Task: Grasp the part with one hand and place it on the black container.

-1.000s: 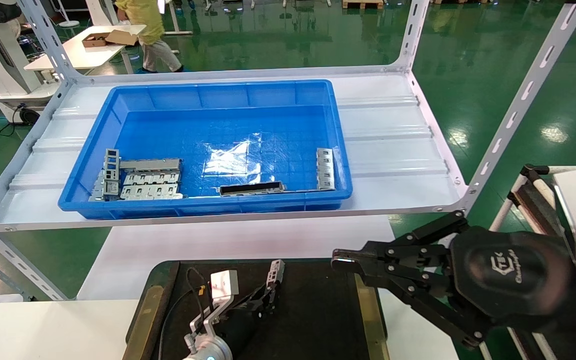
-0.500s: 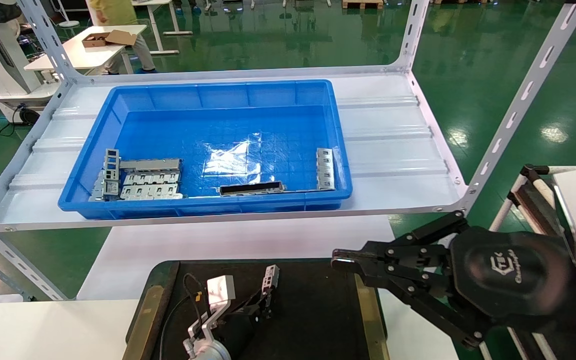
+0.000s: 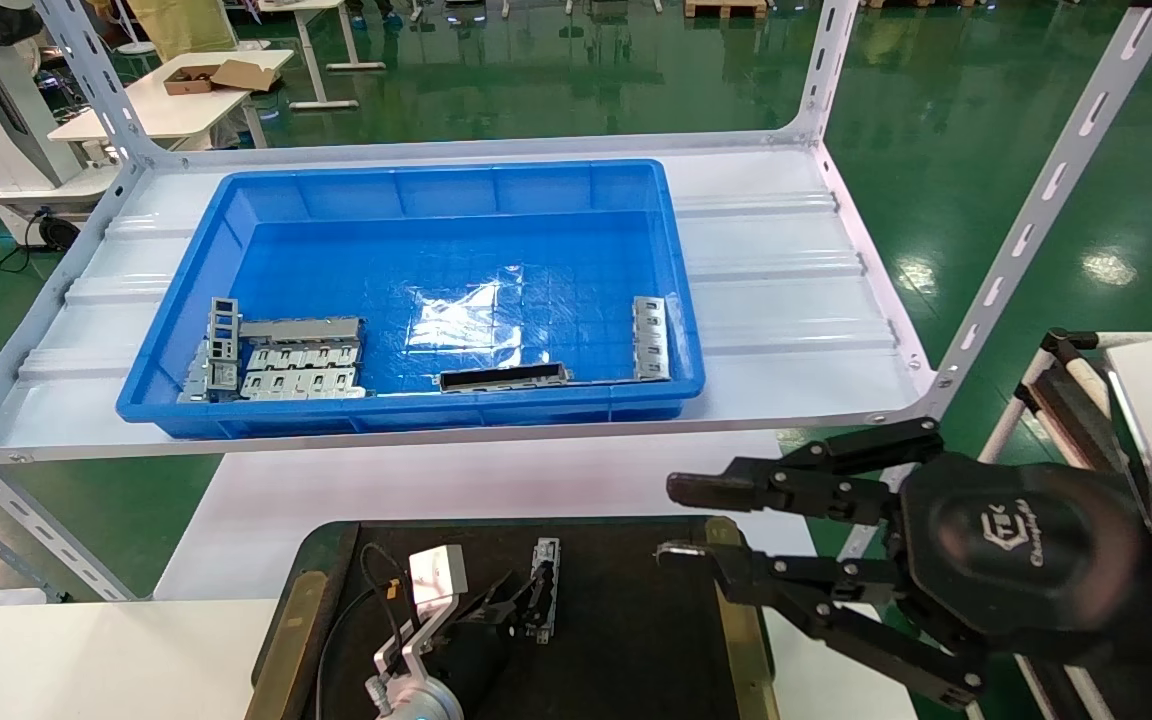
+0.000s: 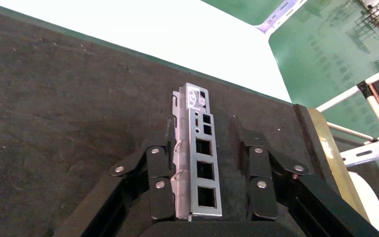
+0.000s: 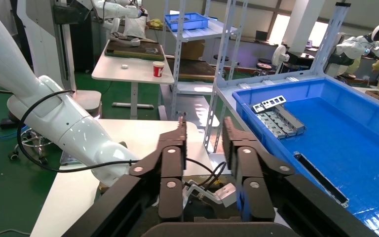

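The part (image 3: 544, 587) lies flat on the black container (image 3: 636, 640), and the left gripper (image 3: 521, 605) is right on top of it, low over the mat. From where I stand, that is the relation that matters: the strip's long axis runs straight along the line of the gripper, pointing away from the wrist, with its ladder of square cutouts between the two fingers.

In the wrist view the part (image 4: 197, 163) sits between the fingers, closer to one. One finger (image 4: 159, 185) is touching or just beside the strip's folded edge; the other finger (image 4: 256, 182) stands apart from it, with bare mat showing in the gap. So the jaws are spread and nothing is clamped. The part looks to be resting on the container (image 4: 54, 98) by its own weight.

My guess is the placing is all but done, and the next move is a straight lift upward; dragging sideways could catch that near edge and skew the strip.

The right gripper (image 3: 681, 520) hangs off the container's right side, fingers parted, holding nothing. More parts remain in the blue bin (image 3: 436, 180) on the shelf beyond.
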Tool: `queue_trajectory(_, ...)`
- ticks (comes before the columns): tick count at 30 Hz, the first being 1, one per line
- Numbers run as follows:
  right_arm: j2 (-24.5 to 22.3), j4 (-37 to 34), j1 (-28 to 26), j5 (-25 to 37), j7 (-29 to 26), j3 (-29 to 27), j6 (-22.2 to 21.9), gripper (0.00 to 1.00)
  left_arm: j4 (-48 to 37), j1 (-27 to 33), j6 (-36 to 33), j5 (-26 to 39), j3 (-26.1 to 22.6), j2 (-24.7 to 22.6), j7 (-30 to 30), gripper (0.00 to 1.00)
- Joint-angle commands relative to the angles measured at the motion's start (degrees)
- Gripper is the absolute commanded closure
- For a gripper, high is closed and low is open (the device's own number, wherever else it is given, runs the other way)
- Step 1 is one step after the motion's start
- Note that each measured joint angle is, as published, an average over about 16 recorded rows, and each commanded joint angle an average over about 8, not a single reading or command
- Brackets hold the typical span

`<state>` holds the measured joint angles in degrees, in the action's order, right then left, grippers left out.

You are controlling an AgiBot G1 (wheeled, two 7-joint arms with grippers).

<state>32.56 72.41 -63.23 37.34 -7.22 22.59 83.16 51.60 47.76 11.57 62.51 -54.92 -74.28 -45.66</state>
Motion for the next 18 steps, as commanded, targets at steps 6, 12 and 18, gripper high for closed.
queue_trajectory(6,0.0,0.0,0.0,0.0,0.0,0.0,0.0,0.0,4.36,0.13,3.93,-3.66,-2.6,2.14,4.37,0.0)
queue_trajectory(12,0.0,0.0,0.0,0.0,0.0,0.0,0.0,0.0,11.62,0.53,6.11,-5.84,-5.0,6.65,9.5,0.0)
queue_trajectory(18,0.0,0.0,0.0,0.0,0.0,0.01,0.0,0.0,19.45,1.78,3.97,-7.91,-8.51,13.62,14.27,0.0)
